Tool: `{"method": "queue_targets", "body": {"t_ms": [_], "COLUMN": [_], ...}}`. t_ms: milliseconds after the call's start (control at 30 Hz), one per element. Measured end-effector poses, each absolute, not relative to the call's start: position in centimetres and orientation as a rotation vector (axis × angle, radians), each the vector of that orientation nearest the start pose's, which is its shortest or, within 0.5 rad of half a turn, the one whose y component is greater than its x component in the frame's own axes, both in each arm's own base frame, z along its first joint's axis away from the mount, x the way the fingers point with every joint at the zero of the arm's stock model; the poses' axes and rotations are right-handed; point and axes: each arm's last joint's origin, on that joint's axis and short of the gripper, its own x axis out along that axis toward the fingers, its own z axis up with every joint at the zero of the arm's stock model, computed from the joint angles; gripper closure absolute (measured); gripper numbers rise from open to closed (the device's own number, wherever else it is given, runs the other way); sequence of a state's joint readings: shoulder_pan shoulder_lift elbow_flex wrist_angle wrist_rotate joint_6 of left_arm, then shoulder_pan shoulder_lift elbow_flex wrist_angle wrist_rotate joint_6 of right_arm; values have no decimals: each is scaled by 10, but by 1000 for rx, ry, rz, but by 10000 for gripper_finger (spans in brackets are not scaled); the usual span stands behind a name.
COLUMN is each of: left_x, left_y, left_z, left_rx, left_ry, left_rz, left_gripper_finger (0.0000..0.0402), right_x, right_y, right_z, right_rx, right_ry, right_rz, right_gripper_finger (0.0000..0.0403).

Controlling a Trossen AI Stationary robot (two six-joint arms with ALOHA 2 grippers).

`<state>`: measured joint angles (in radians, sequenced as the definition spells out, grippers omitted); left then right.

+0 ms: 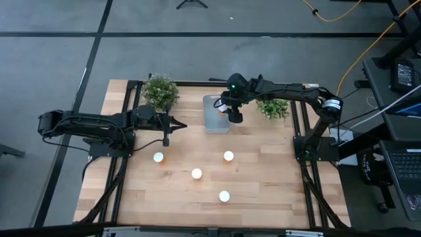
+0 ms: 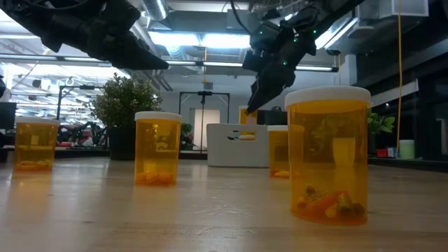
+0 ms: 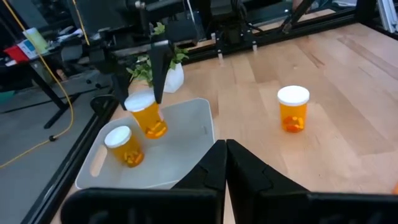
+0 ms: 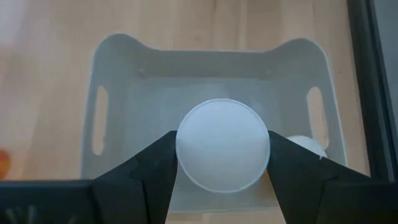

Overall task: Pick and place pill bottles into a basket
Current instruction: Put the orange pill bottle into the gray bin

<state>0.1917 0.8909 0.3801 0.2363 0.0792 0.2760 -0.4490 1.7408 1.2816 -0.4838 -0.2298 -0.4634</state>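
Observation:
My right gripper (image 1: 231, 113) hangs over the pale translucent basket (image 1: 212, 122) at the table's far middle, shut on an orange pill bottle (image 3: 148, 118). A second bottle (image 3: 125, 148) stands inside the basket. Several more bottles stand upright on the wood: (image 1: 158, 157), (image 1: 228, 156), (image 1: 196, 173) and the nearest one (image 1: 224, 195). My left gripper (image 1: 179, 125) is shut and empty, above the table left of the basket. In the left wrist view its fingers (image 3: 225, 158) point toward the basket. My right gripper pinches the bottle's round white cap (image 4: 222, 144) between its two fingers, one on each opposite side of the rim. The fingers (image 3: 158, 68) come from above, pointing down. The bottle hangs below them, slightly tilted, over the basket's inside, its top above the rim (image 2: 246, 113).
Two green potted plants stand at the far edge, one left of the basket (image 1: 160, 91) and one right of it (image 1: 272, 107). Black frame rails run along the table's left and right sides. Bare wood lies between the standing bottles and the near edge.

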Motion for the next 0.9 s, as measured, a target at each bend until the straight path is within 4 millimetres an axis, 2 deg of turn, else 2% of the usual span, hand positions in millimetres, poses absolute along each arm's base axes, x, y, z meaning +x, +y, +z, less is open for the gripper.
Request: {"method": "queue_targets", "body": {"t_ms": [200, 400, 900], "left_x": [187, 187, 187], "left_y": [34, 34, 34], "left_z": [215, 215, 215], "left_rx": [237, 234, 233], "left_ry": [285, 285, 287], "left_rz": [73, 74, 74], "left_gripper_finger": [391, 397, 398], "right_x": [333, 333, 327], "right_y": [-160, -160, -159], "right_z": [225, 220, 194], "right_rx": [-117, -157, -203], "right_ry": [927, 925, 891], "right_rz": [3, 23, 34], "right_gripper_finger": [181, 181, 181]}}
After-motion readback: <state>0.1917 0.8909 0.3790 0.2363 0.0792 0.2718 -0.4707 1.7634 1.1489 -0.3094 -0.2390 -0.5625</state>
